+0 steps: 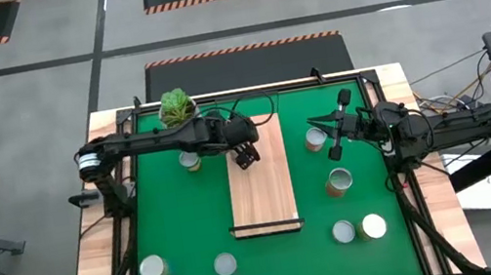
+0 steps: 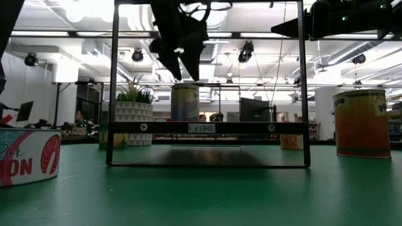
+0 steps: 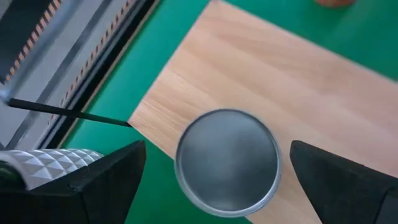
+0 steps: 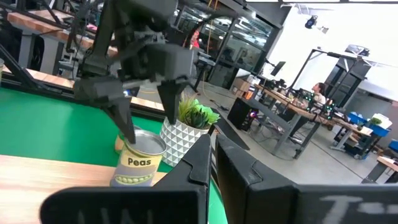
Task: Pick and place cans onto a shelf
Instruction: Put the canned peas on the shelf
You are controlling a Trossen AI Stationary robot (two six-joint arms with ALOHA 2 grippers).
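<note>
A can with a "Peas" label (image 4: 138, 163) stands upright on the far left corner of the wooden shelf (image 1: 259, 180); its silver top shows in the left wrist view (image 3: 227, 162). My left gripper (image 1: 246, 153) is open just above it, one finger on each side of the can's top, with gaps showing. In the low view, the can (image 2: 184, 102) stands on the raised shelf (image 2: 207, 127) under that gripper (image 2: 182, 59). My right gripper (image 1: 329, 134) is shut and empty, held level above the mat right of the shelf, pointing at the left gripper.
Loose cans stand on the green mat (image 1: 181, 227): one beside the left arm (image 1: 190, 160), two right of the shelf (image 1: 315, 138) (image 1: 339, 182), and several along the near edge (image 1: 153, 268) (image 1: 225, 264) (image 1: 359, 228). A potted plant (image 1: 177, 107) stands at the far left.
</note>
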